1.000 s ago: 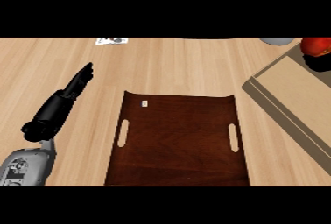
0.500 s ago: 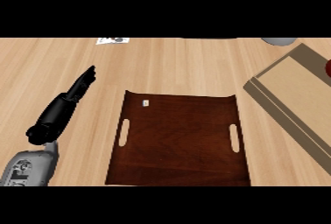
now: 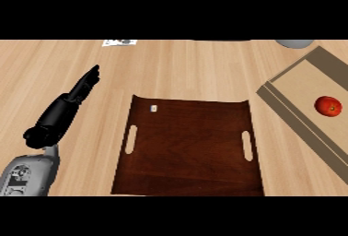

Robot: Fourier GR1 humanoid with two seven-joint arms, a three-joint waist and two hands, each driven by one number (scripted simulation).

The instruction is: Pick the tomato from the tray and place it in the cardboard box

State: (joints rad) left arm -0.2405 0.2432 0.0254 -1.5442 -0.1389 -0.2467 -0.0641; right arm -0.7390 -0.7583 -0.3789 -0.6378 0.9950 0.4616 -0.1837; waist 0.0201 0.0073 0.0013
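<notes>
Although the round red tomato [image 3: 328,106] already lies inside the flat brown cardboard box [image 3: 292,90] at far right, well apart from the dark wooden tray [image 3: 189,147], only the black left hand [image 3: 80,90] shows, fingers straight and pressed together, held above the worktop [image 3: 183,64].

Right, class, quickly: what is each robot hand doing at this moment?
Left robot hand: open, fingers straight, holding nothing, over the pale wooden counter left of the dark brown wooden tray.
Right robot hand: not in view.
</notes>
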